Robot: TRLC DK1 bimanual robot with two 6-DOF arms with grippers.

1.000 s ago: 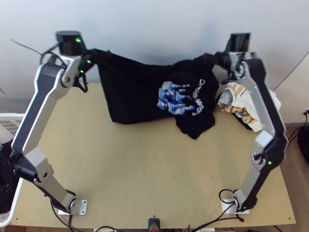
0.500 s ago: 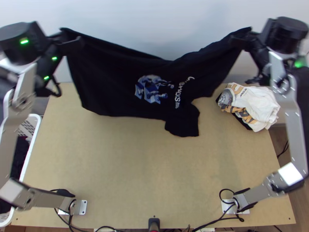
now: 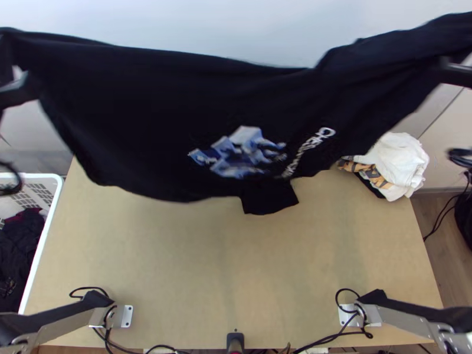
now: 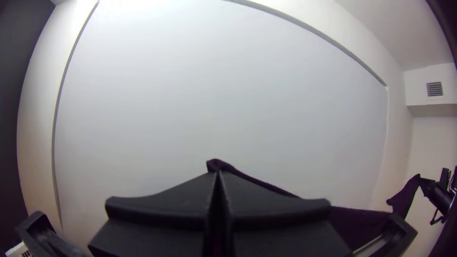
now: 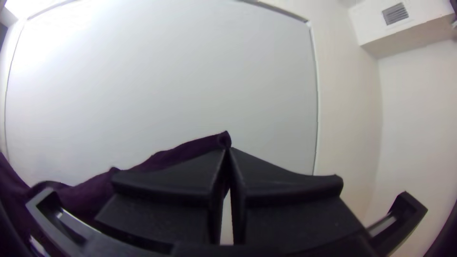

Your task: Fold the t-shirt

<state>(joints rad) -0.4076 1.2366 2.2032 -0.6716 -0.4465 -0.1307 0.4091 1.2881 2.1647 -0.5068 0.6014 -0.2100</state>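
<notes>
Top view: black T-shirt [image 3: 147, 124] hangs wide above far side of table [image 3: 236, 253], prob. to shake out creases & drape it flat b4 any fold. L wrist view: L gripper [image 4: 217, 173], jaws pinched closed on one end of the shirt, above table; R wrist view: R gripper [image 5: 228, 148], likewise clamped on opp. end, presumably for even tension.

Fairly bright, diffuse light falls on the desk [image 3: 177, 259] in the top view, with only faint, soft shading near its middle. The t-shirt [image 3: 177, 94] is so dark that few folds read; its edges and print [image 3: 242, 150] are smeared by blur. Strong glare whitens the wall [image 5: 47, 47] at the right wrist view's upper left. Both wrist views bend straight edges.
</notes>
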